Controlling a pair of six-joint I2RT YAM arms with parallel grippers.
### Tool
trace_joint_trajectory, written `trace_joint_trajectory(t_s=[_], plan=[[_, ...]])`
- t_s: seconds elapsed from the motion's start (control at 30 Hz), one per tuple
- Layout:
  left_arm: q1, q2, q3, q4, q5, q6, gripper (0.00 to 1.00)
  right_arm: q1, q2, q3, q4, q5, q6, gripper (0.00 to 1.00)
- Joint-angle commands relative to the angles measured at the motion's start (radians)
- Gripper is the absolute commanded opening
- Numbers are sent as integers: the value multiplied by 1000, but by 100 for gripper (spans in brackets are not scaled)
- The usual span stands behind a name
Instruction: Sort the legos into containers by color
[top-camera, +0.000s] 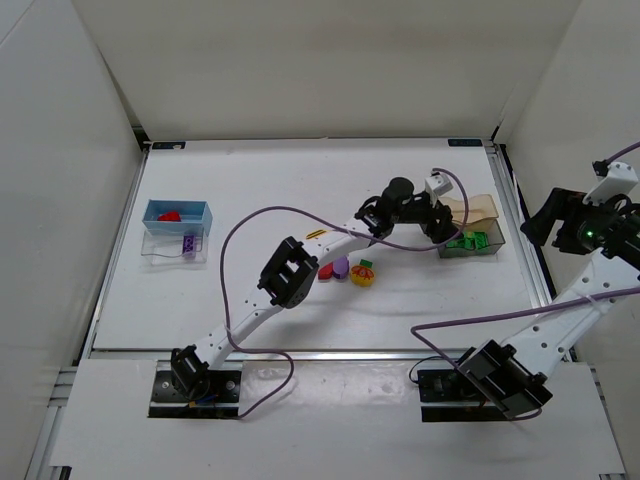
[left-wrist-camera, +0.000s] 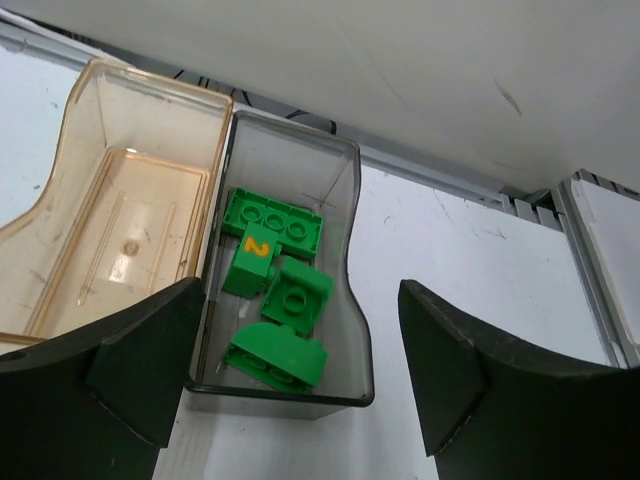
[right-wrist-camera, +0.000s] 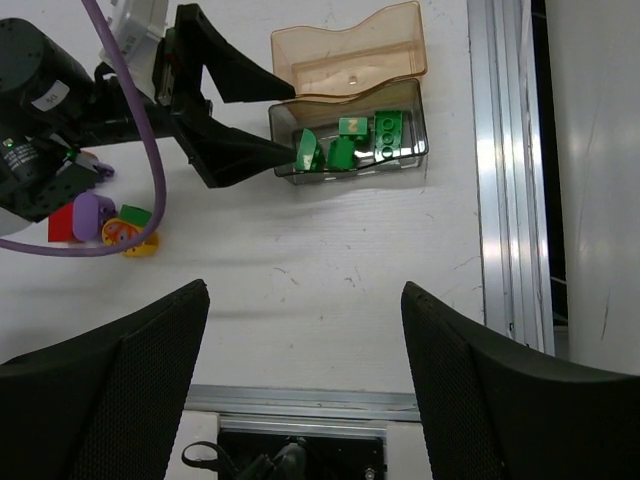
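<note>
The greens (left-wrist-camera: 275, 300) are all sitting in the dark box (left-wrist-camera: 290, 160) over on the right of the tabletop (left-wrist-camera: 480, 270), four of them as far as I can count. The tan box (left-wrist-camera: 120, 200) sits right up against it and is empty. The left hand (left-wrist-camera: 302, 300) hangs over the dark box, fingers spread wide with nothing in them, so I'd say green is done and it's time to pick the next one.

What's still loose is a little pile (top-camera: 345, 270) mid-tabletop: a red, a purple and a yellow (with a green bit on it, fun), bunched close together, plus another yellow by the left arm. Far left, the blue box (top-camera: 200, 205) has a red and the clear box (top-camera: 160, 250) a purple.

The next move calls for lifting clear of the box wall, swinging back to the pile and nipping one piece without dragging its neighbours. The right hand (right-wrist-camera: 305, 300) is parked off right, fingers apart too, holding nothing.
</note>
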Motion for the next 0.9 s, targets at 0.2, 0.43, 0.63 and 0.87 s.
trace_joint_trajectory(t_s=[0.2,0.43,0.63,0.87], plan=[[90,-303,-34,-127,9,-58,89,4,89,-70,89,-216,-131,81],[265,-646,-324,-356,-43,33,90,284,217,-112,197,-255,-53,77],[463,-837,-412,-619,-30,69,92,756,237,-189,334,-109,-218,76],[644,-1024,-623,-719,79,120,92,967,447,-133,157,-167,-934,73]])
